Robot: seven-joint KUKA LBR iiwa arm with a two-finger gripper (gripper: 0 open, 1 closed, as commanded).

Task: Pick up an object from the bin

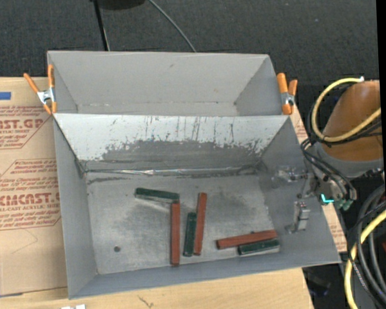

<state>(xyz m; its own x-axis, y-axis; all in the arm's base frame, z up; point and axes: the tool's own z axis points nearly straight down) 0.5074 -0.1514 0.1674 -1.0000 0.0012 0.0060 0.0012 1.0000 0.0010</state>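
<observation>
Nearest the gripper lie two flat bars on the bin's floor, towards its lower right corner: a red bar lying almost level, and a shorter dark green bar just beneath it, the two side by side and seemingly touching along their length. Neither is held; nothing shows in the gripper, which hangs at the right side of the bin, over the sloping right wall, just beside and a little above the right ends of that pair. Whether the claw is spread or pressed together cannot be told against the grey metal behind it. Further left, near the middle of the floor, three more bars stand roughly parallel and close together: a long red one on the left, a short green one between, and another red one on the right, leaning slightly. Above them to the left a green bar lies tilted, its right end near the top of the left red bar. The arm's orange cover and yellow cables sit outside the bin's right rim.
</observation>
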